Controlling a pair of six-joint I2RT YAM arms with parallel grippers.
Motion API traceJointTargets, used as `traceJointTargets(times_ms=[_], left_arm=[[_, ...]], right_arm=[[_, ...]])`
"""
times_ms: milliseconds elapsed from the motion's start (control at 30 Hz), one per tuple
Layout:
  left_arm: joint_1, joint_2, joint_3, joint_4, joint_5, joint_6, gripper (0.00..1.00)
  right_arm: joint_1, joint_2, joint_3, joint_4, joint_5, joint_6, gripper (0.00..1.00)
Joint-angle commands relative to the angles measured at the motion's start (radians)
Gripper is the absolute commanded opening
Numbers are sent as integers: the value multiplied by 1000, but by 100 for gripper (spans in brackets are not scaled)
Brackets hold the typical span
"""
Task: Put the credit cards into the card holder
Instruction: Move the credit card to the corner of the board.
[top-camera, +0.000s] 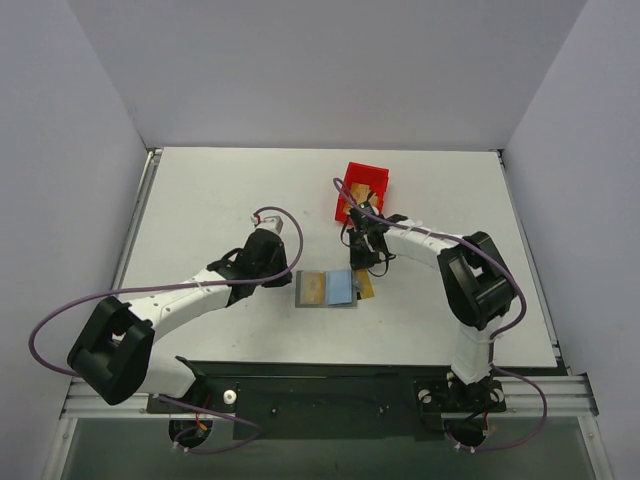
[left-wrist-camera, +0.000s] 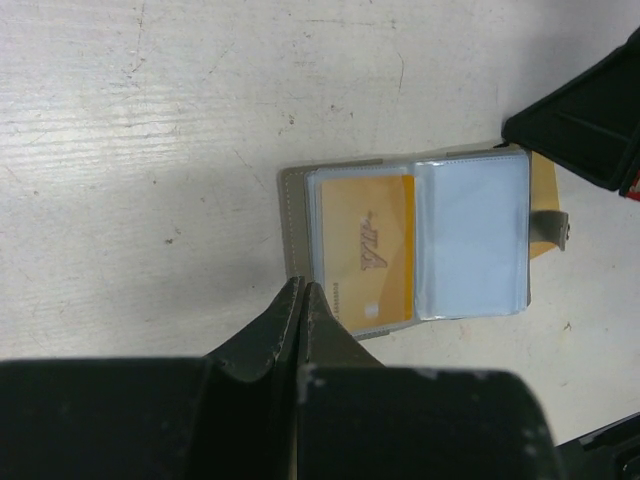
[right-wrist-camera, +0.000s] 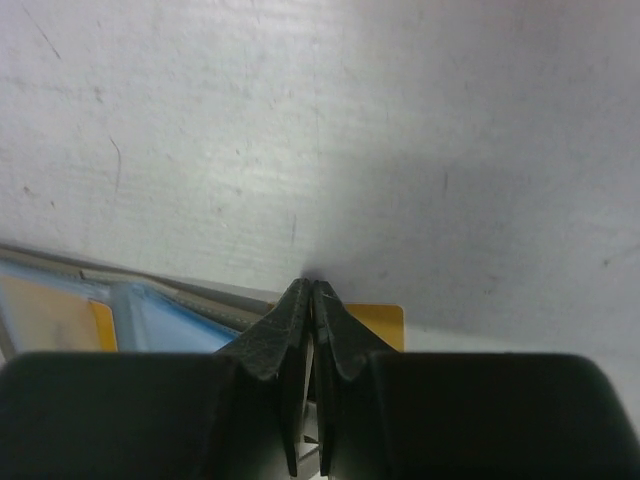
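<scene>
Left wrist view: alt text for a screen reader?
Open grey card holder flat on a white table, a gold card in its left pocket, right pocket empty. The shut left hand sits at its lower left edge; a second gold card peeks out past its right edge.

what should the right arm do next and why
Probably open the right fingers and grip the loose card poking out beside the card holder. Its blue pocket looks empty, a stored card fills the other, and the fingers sit shut next to the loose card.
</scene>
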Motion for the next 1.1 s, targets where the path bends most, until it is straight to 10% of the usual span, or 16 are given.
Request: traceJointTargets(times_ms=[0,1067], left_arm=[[-1,2,22,22,13,9,0],[-37,2,2,37,24,-14,0]], right_arm=[[31,-35,-81,-188,99,28,2],[198,-328,-457,-292,25,235,1]])
